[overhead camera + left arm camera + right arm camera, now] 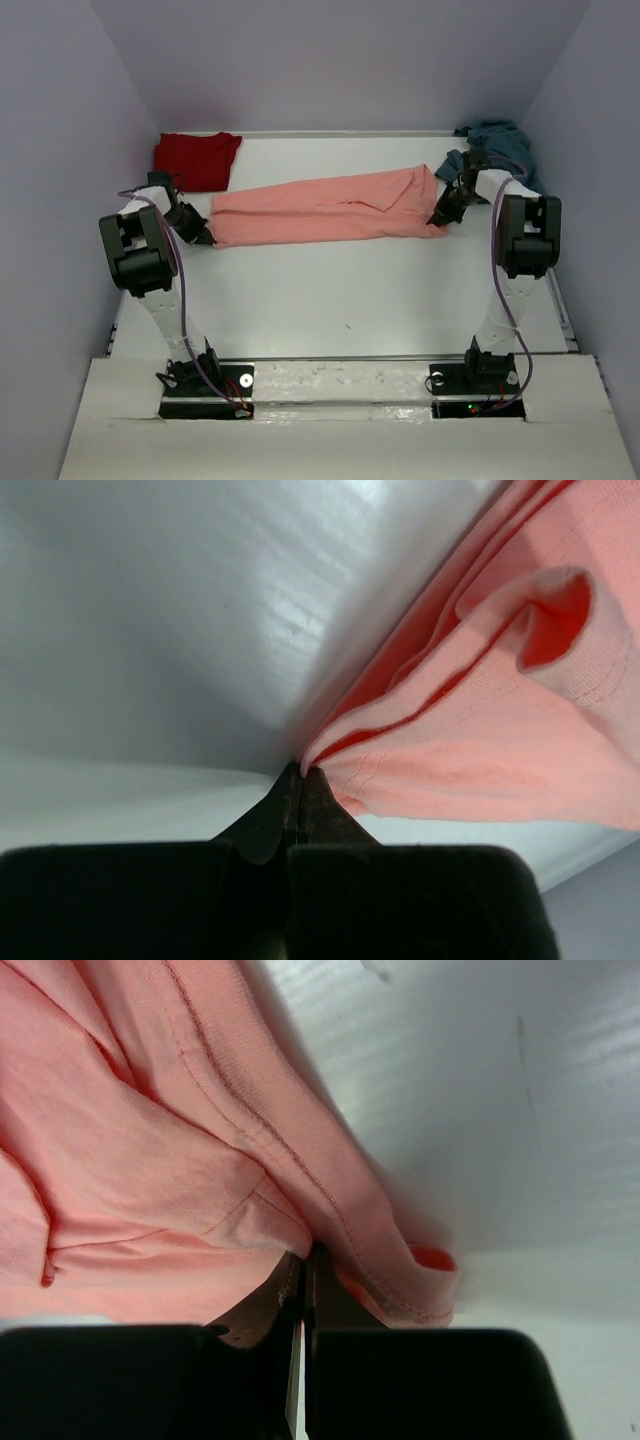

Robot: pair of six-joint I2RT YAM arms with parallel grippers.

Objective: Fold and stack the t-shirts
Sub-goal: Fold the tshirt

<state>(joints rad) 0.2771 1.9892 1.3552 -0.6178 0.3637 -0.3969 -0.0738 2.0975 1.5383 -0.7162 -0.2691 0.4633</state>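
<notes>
1. The left gripper (203, 236), fingers pressed together, pinches the left end of the pink shirt (330, 208).
2. The right gripper (440, 217), likewise closed tight, pinches its right end. The shirt lies stretched across the table (340, 300) between them.
3. At the far edge, a dark red shirt (197, 160) lies left and a teal shirt (497, 145) sits crumpled right.

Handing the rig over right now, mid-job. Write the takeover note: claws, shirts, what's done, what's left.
Left claw: shut on the salmon-pink shirt at its left end.
Right claw: shut on its right end; shirt stretched between them as a long band.
Dark red shirt: far-left corner, looks folded flat.
Teal-blue shirt: far-right corner, crumpled.
Done: nothing stacked yet.
Left: finish folding pink, fold teal, stack all three.
</notes>
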